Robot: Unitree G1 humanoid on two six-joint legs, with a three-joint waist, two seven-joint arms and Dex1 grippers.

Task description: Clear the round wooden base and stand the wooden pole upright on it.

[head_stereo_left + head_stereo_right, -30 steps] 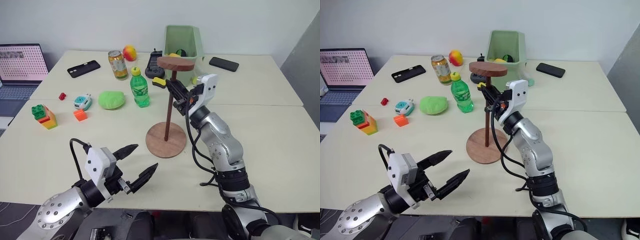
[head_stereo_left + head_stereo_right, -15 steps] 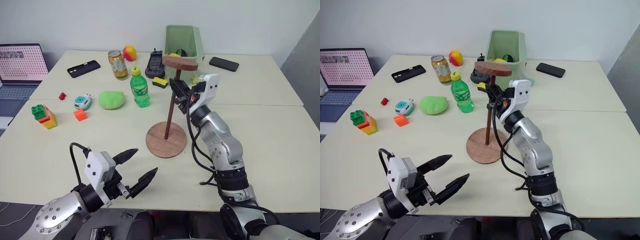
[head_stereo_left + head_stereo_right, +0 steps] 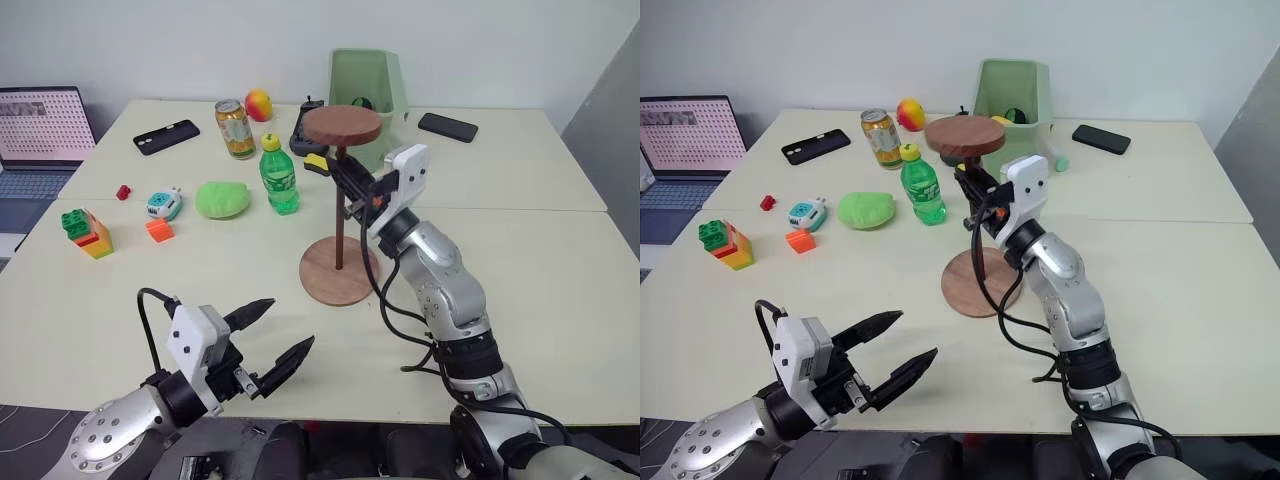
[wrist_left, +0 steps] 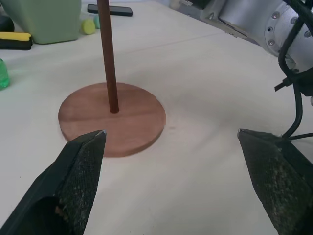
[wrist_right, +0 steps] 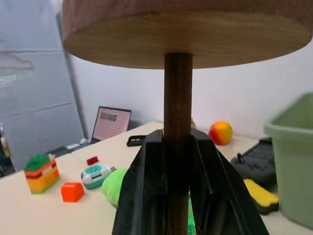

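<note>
Wooden pole (image 3: pixel 340 215) stands upright on your round wooden base (image 3: pixel 340 270); right gripper (image 3: pixel 352 188) clamps it, left gripper (image 3: pixel 268 338) spread, empty.

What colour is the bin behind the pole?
Pale green bin, clearest in the left eye view.

Cream table (image 3: pixel 560 290) carries round wooden base (image 3: pixel 322 283), green bottle (image 3: pixel 279 176), can (image 3: pixel 236 129), bin (image 3: pixel 366 85), 2 phones, toys.
</note>
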